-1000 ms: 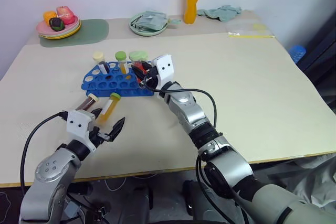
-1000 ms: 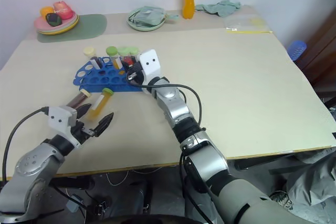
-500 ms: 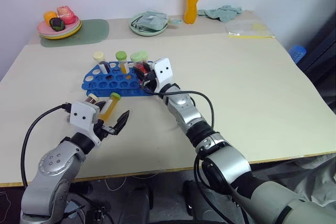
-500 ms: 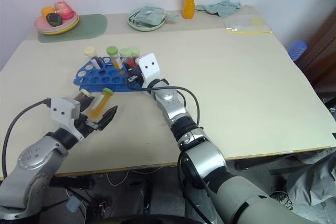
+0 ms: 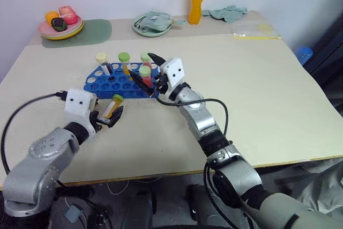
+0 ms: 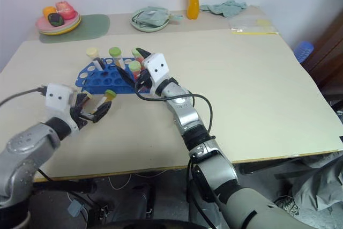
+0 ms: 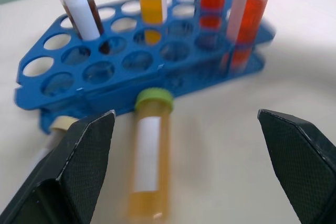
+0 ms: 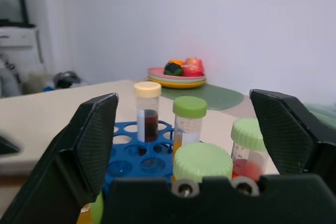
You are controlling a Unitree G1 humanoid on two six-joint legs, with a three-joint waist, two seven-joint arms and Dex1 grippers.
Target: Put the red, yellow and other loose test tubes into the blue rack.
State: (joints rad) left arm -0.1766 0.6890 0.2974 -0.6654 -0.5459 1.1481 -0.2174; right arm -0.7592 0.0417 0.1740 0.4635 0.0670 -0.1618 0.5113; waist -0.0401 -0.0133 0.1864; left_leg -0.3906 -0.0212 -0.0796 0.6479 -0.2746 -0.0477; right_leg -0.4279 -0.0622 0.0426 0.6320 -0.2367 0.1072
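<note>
Since releasing, right tool (image 5: pixel 143 68) gapes (red tube (image 5: pixel 144 75) racked).

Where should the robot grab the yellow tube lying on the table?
Probably around the middle of the yellow tube, fingers closing across its width from above. It lies flat, green cap toward the blue rack, and the open left gripper is still above and short of it.

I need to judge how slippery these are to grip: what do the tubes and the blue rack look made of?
The yellow tube lying on the table looks like clear, smooth plastic, though glass can't be ruled out: the liquid shows through the wall, with a white paper label and a matte green cap. The blue rack looks like moulded glossy plastic: uniform colour, thin edges, soft highlights.
</note>
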